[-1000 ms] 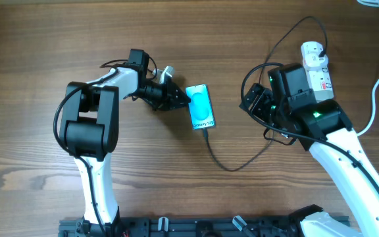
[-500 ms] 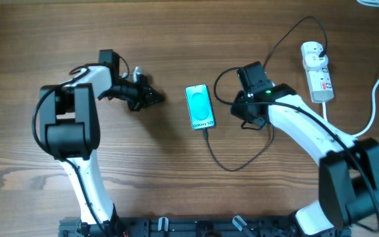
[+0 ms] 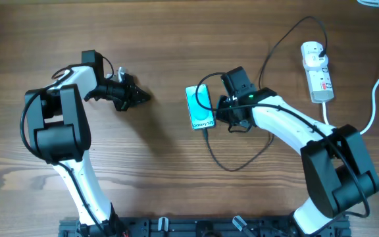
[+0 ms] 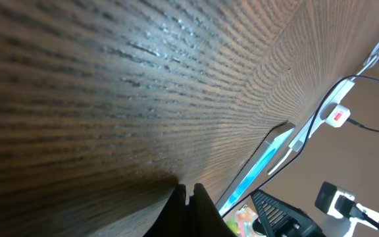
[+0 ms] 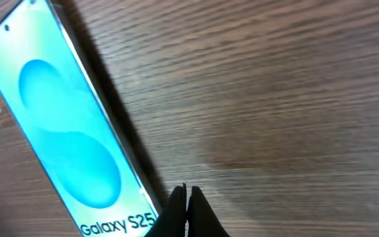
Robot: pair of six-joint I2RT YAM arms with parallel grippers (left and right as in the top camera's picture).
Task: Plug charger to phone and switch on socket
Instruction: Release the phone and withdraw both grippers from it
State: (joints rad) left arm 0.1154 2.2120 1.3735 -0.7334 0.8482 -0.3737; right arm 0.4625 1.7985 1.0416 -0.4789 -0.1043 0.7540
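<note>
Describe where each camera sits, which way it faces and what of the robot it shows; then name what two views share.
Overhead: above the brown wooden table, looking straight down; left arm, right arm show.
Left wrist: low over the wood, facing the white plastic power strip; left tool tips show.
Right wrist: close above the turquoise-screened rectangular smartphone; right tool tips show.
Shared: all three see the smartphone.
</note>
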